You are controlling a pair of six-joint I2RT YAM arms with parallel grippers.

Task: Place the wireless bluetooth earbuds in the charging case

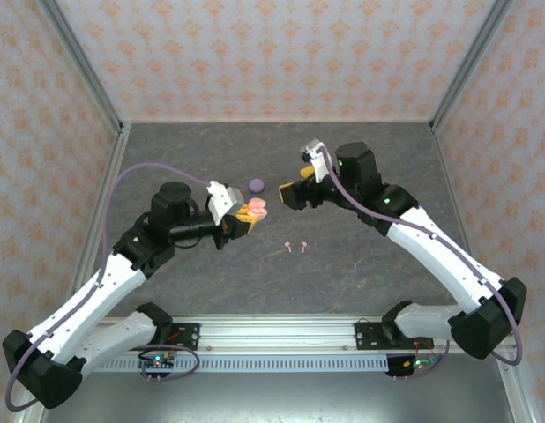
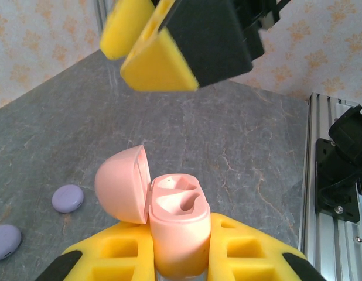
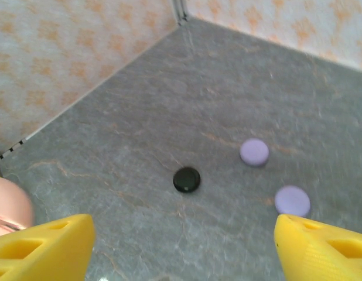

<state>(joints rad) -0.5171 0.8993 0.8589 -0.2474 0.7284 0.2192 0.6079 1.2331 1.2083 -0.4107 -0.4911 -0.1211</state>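
**Left wrist view: pink case clamped open, buds lying on the worktop**

The left claw (image 2: 181, 260) is gripping a glossy pink charging case (image 2: 178, 225) between its ribbed yellow plastic fingers (image 2: 119, 252). The case is standing upright, its rounded lid (image 2: 119, 184) swinging open to the left, and two smooth moulded recesses are showing in the top of the body. The right claw (image 2: 140, 44) is hanging above and beyond the case, its blocky yellow pads pointing towards it.

On the right wrist camera the right claw (image 3: 181, 246) is standing released, its fingers spread wide with nothing between them. Past them a flat black disc (image 3: 187, 179) and two lilac discs (image 3: 254, 151) are lying apart on the grey, stone-veined worktop (image 3: 169, 99).

From the top camera, both arms are bending inwards so that the left claw (image 1: 246, 216) and right claw (image 1: 288, 194) are facing each other above mid-worktop (image 1: 361, 264), the case (image 1: 257, 209) raised between them. Two tiny pink earbuds (image 1: 289, 246) are lying side by side on the surface, just nearer the arm bases than the case.
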